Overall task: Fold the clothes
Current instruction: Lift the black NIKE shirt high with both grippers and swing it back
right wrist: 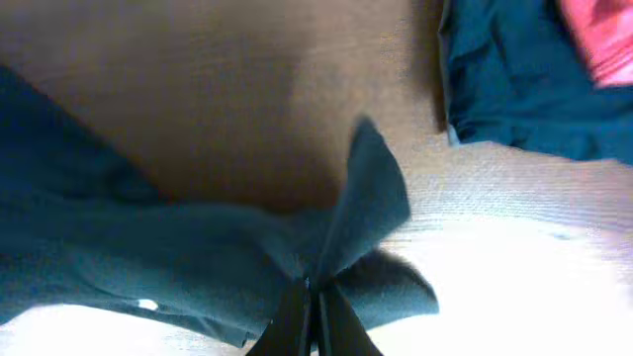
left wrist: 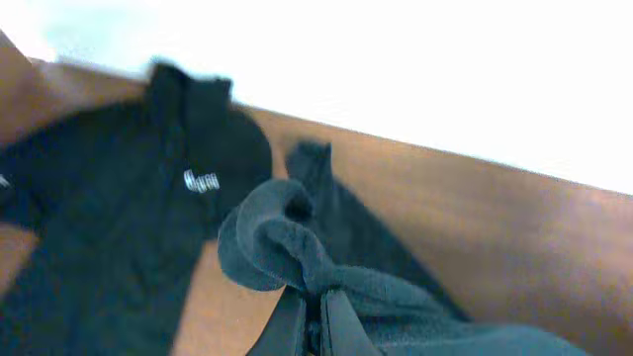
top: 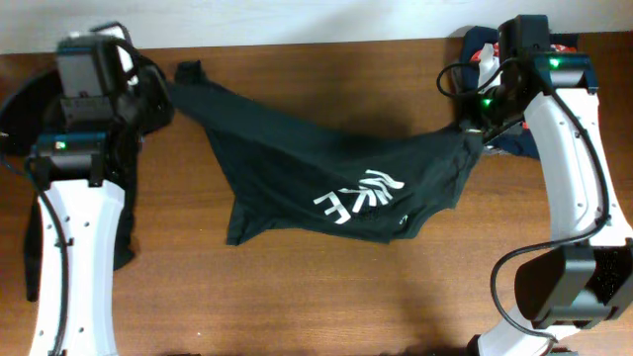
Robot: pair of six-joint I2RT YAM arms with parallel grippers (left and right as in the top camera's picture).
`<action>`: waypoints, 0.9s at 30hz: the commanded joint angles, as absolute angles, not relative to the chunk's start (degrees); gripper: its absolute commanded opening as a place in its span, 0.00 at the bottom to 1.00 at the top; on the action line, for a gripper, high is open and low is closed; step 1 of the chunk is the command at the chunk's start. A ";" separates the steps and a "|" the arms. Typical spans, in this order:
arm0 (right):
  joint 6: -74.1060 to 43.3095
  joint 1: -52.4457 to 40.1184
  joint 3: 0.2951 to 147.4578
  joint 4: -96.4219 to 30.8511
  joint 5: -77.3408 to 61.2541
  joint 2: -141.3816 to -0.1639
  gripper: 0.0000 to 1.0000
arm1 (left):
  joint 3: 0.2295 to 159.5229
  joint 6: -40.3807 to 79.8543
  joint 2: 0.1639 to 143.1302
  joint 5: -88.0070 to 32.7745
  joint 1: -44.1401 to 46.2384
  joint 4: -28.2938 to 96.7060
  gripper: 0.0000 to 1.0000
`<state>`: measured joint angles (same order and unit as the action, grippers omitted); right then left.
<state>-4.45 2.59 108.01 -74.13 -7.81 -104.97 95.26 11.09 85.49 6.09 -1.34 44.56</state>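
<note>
The black T-shirt (top: pixel 326 173) hangs stretched between both arms over the wooden table, its white lettering (top: pixel 361 193) crumpled and facing up. At the far left, my left gripper (top: pixel 156 99) is shut on one bunched edge of the shirt. In the left wrist view the left gripper (left wrist: pixel 309 299) pinches a rolled wad of the T-shirt (left wrist: pixel 282 242). Over at the right, my right gripper (top: pixel 475 133) is shut on the opposite edge. The right wrist view shows the right gripper (right wrist: pixel 312 289) with a flap of the T-shirt (right wrist: pixel 366 198) sticking up from between the closed fingers.
A black polo (left wrist: pixel 119 227) with a small white chest logo (left wrist: pixel 200 182) lies under and beside the left arm. Navy (right wrist: pixel 514 79) and red-orange (right wrist: pixel 603 40) folded garments sit at the back right, behind the right arm (top: pixel 564 148). The table's far edge (top: pixel 297 42) meets a white wall.
</note>
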 commanded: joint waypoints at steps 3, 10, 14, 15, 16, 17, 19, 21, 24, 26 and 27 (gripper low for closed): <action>-3.18 2.70 120.73 -80.01 -7.27 -103.70 0.05 | 101.58 7.16 84.51 9.02 -2.83 41.78 0.01; -2.92 2.70 129.91 -88.16 -7.29 -103.18 0.04 | 108.29 6.24 84.49 8.38 -2.79 41.78 0.01; -1.69 3.09 132.51 -78.87 -7.31 -103.18 0.04 | 109.62 5.45 84.51 8.38 -2.79 37.19 0.01; -1.65 3.09 132.84 -73.78 -7.27 -103.18 0.04 | 109.62 5.45 84.51 8.40 -2.79 34.70 0.01; -1.65 3.09 132.84 -70.74 -7.29 -103.18 0.04 | 109.62 5.45 84.55 8.40 -2.79 33.17 0.00; -0.97 3.09 132.84 -66.83 -7.29 -103.18 0.04 | 109.62 5.45 84.77 8.43 -2.79 30.74 0.00; 0.71 3.07 132.84 -60.03 -7.29 -103.39 0.04 | 109.62 5.45 85.27 8.45 -2.79 27.51 0.01; 2.33 3.07 132.81 -53.19 -7.03 -103.66 0.04 | 109.62 5.45 86.19 8.43 -2.79 24.32 0.01; 4.93 3.09 132.81 -44.16 -6.83 -104.22 0.04 | 109.62 5.45 88.14 8.43 -2.79 19.18 0.01; 6.17 3.09 132.81 -39.57 -6.87 -104.44 0.04 | 109.62 5.08 89.49 8.40 -2.81 15.44 0.00; 7.01 3.09 132.81 -38.00 -6.85 -104.51 0.04 | 109.62 4.67 89.93 8.40 -2.85 14.37 0.00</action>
<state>3.49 2.59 131.41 -41.45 -7.79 -104.42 108.66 6.39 87.50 7.55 -2.39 17.76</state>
